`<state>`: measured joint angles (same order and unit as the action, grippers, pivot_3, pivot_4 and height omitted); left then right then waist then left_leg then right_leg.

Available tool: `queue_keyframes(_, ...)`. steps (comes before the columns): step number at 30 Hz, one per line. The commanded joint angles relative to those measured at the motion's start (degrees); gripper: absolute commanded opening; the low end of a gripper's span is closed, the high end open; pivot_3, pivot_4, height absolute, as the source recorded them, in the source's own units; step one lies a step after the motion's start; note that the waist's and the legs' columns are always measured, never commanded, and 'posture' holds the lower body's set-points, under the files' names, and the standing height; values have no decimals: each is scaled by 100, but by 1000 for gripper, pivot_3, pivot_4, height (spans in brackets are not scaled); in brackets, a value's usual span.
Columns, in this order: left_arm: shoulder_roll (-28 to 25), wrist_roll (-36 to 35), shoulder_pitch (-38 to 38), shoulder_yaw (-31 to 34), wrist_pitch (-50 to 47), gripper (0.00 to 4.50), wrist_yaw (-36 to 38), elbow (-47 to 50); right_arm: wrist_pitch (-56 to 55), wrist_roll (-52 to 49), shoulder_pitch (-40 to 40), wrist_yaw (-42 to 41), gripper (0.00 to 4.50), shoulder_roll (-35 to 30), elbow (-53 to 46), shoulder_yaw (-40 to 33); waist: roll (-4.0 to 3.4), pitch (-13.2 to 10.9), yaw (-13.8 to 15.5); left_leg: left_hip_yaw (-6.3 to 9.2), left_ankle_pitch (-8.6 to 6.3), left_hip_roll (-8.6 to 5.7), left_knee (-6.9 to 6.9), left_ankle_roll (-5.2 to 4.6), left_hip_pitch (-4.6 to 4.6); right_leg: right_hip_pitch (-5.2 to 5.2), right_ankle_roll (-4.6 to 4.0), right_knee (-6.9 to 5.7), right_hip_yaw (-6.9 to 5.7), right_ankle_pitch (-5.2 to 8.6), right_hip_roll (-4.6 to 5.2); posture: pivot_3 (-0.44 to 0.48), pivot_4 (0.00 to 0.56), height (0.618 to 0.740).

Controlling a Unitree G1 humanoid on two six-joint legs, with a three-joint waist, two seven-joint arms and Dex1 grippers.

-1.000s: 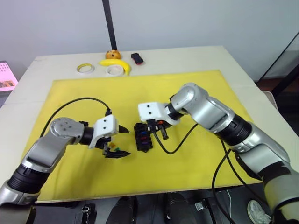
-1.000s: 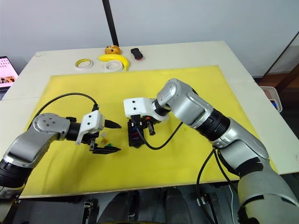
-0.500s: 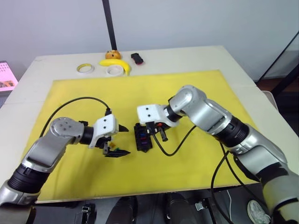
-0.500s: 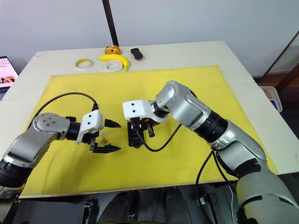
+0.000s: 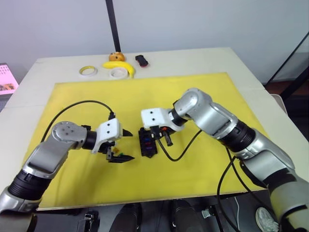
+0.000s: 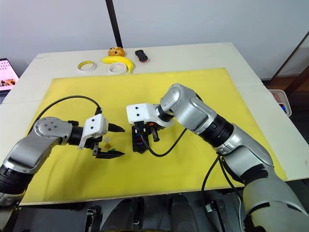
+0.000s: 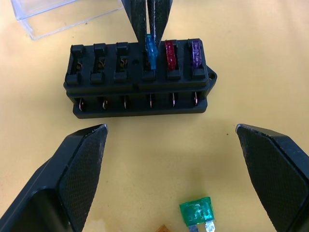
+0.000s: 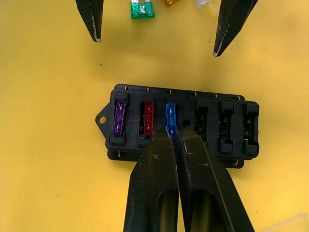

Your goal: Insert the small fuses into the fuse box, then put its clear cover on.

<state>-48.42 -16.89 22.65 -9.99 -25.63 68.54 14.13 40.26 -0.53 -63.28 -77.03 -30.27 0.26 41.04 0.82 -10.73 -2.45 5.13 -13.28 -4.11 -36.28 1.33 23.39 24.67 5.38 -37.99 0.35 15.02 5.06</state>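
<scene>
The black fuse box (image 5: pixel 147 143) lies in the middle of the yellow mat (image 5: pixel 203 87). A purple fuse (image 8: pixel 119 117) and a red fuse (image 8: pixel 148 118) sit in its end slots. Beside them a blue fuse (image 8: pixel 170 116) stands in the third slot, with my right gripper (image 8: pixel 173 133) shut on its top. My left gripper (image 5: pixel 129 146) rests open on the mat just left of the box, holding nothing. A green fuse (image 7: pixel 197 212) lies loose between the left fingers. The clear cover (image 7: pixel 67 14) lies beyond the box, on the right gripper's side.
Two more loose fuses, one orange (image 8: pixel 171 2), lie next to the green one. At the table's far edge are two tape rolls (image 5: pixel 88 71), a banana (image 5: pixel 120 66) and a small black-and-red object (image 5: pixel 141 60). Black cables loop beside both wrists.
My right gripper has stayed over the fuse box. The left arm and the loose fuses have stayed put.
</scene>
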Motion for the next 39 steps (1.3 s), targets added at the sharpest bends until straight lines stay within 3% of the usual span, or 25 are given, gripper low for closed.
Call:
queue_keyframes(1, -5, 6, 81, 56, 86, 4471, 8, 48, -98, 88, -136, -10, 0, 47, 23, -151, 0, 0, 0, 0, 0, 0, 0, 0, 0, 0, 0, 0, 0, 0, 0, 0, 150, 740)
queue_keyframes(39, 84, 118, 45, 34, 125, 4471, -61, 92, -372, 473, 162, -209, 0, 38, 116, 132, 1, 2, 2, 0, 0, 0, -3, 0, -4, -6, 1, -1, 0, -1, 0, 0, 150, 740)
